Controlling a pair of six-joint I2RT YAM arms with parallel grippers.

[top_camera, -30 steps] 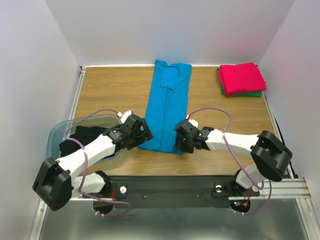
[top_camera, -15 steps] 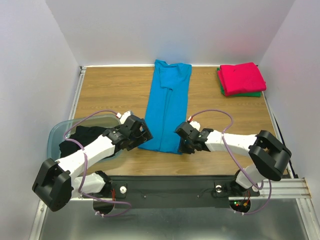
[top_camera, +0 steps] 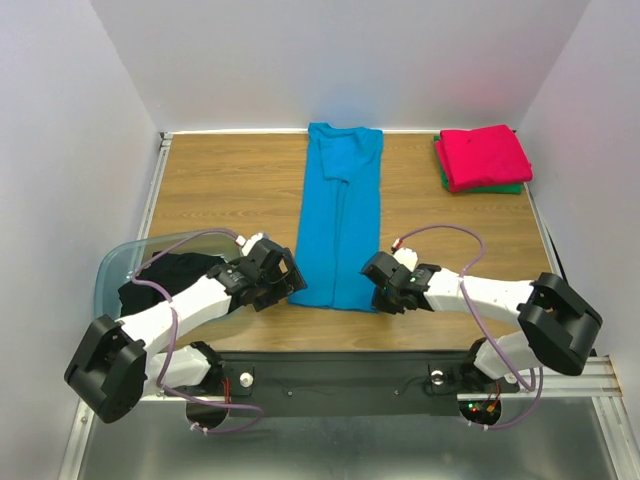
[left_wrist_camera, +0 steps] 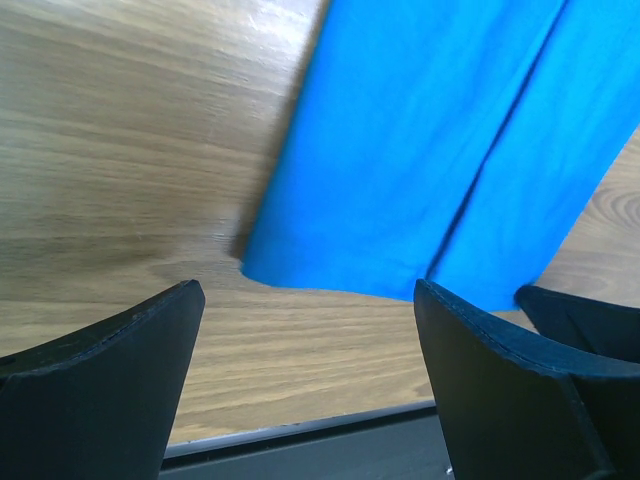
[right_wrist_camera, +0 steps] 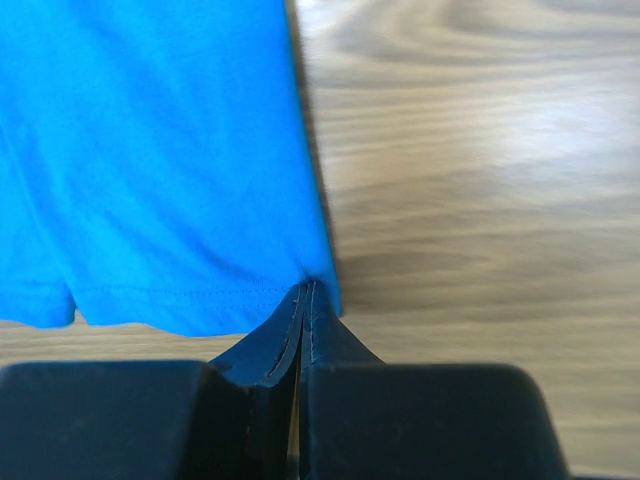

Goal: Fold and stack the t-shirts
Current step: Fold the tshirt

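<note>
Cloth of the green folded t-shirt (top_camera: pixel 505 188) shows only as a thin edge under the red-pink folded t-shirt (top_camera: pixel 485 155), which is stacked on it at the far right corner of the brown wooden table (top_camera: pixel 220 190). At the near left, the crumpled black t-shirt (top_camera: pixel 170 275) lies in the translucent blue-grey plastic bin (top_camera: pixel 112 262), and the left arm crosses over part of it. Both wrist views cut off all but the near end of the bright blue cloth t-shirt (top_camera: pixel 338 225). Its sleeves cannot be made out in any view.

The left gripper (left_wrist_camera: pixel 308 295) has its fingers spread wide and holds nothing. It sits low over bare wood, just beside the shirt's near left corner. The right gripper (right_wrist_camera: pixel 305 300) has its fingers pressed together, and their tips pinch the stitched hem at the shirt's near right corner.

The bright blue cloth t-shirt lies flat in the middle of the table as one long narrow strip, running from near the arms to the far edge with the collar end farthest away. A lengthwise fold line runs down its middle, and the cloth looks smooth. The near hem sits at a slight slant between the two grippers.
</note>
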